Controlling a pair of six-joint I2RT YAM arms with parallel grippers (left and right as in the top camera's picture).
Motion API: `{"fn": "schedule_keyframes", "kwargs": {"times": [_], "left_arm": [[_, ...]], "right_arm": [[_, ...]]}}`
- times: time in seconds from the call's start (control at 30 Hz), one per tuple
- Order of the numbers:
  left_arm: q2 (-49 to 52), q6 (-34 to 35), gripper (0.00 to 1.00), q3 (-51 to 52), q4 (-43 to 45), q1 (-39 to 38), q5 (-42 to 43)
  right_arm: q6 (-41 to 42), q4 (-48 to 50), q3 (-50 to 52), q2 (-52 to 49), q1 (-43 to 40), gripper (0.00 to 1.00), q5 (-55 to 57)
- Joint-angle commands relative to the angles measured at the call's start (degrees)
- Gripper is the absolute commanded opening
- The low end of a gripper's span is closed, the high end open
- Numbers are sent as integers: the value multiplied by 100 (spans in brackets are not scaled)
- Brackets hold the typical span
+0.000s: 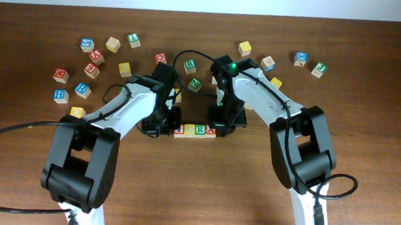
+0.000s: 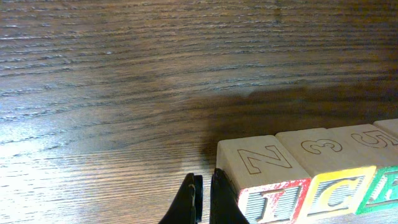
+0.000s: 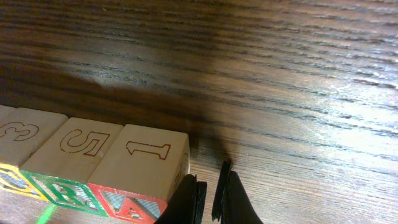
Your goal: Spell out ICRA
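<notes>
We see ICRA row (image 1: pixel 194 130) on table (image 2: pixel 124 74), cubes touching: I cube (image 2: pixel 258 165), C cube (image 2: pixel 333 186), R cube (image 3: pixel 65 191), A cube (image 3: pixel 146 158). Left claw (image 2: pixel 204 186) closed, empty, just beside I end; right claw (image 3: pixel 210 186) closed, empty, just beside A end. Row's long axis runs claw to claw.

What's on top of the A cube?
Nothing is stacked on the A cube. Its top face has a red-bordered letter A. Its underside, against the table, is hidden.
</notes>
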State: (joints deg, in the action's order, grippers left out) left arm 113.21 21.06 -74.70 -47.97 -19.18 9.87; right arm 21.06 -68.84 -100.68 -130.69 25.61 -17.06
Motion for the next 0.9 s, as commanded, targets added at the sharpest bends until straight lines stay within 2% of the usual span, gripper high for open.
{"fn": "schedule_keyframes", "kwargs": {"times": [0.0,0.47,0.6,0.67,0.87], "left_arm": [[59,83,1,42,26,-33,133],[59,79,0,39,55,-26,2],[57,79,4,37,35,24,-284],[57,79,0,31,35,85,-284],[57,79,0,-129,-190,444,-284]], "right_arm": [[42,4,46,-20,70,4,-122],[42,-140,46,-20,63,4,116],[39,-136,28,-17,52,4,142],[37,-109,20,-17,22,4,144],[-101,-284,-166,-17,-313,4,271]]}}
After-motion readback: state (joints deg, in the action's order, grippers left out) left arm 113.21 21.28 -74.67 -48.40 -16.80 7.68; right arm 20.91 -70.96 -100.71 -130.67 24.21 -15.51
